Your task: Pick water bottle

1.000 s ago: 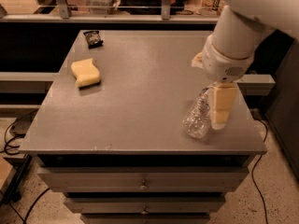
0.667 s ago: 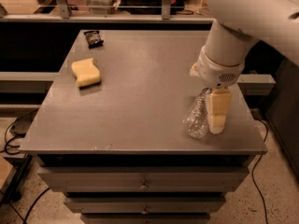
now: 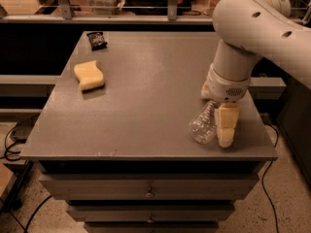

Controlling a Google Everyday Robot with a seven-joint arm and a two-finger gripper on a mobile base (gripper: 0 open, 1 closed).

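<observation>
So we're looking at the grey table [image 3: 146,110] from the front. The arm [image 3: 252,28] reaches in from the upper right and bends straight down over the front right corner. The claw [image 3: 225,127] is right down at the tabletop there, its cream tip pointing straight down.

The bottle [image 3: 203,126] is in that same corner, close to the front edge. It's clear and crinkled, and it looks tipped over, with the fat end toward us and the neck running back up under the wrist. It sits just to the left of the claw's cream part as we see it, pressed right up against it, no gap that we can make out.

Honestly, we can't tell how wide the claw is, or whether it has hold of the bottle. The bottle and the wrist hide too much of it.

The sponge [image 3: 89,75] is well apart on the left side of the table, and a small dark packet [image 3: 97,39] lies near the back left corner. Drawers [image 3: 146,191] run under the tabletop.
</observation>
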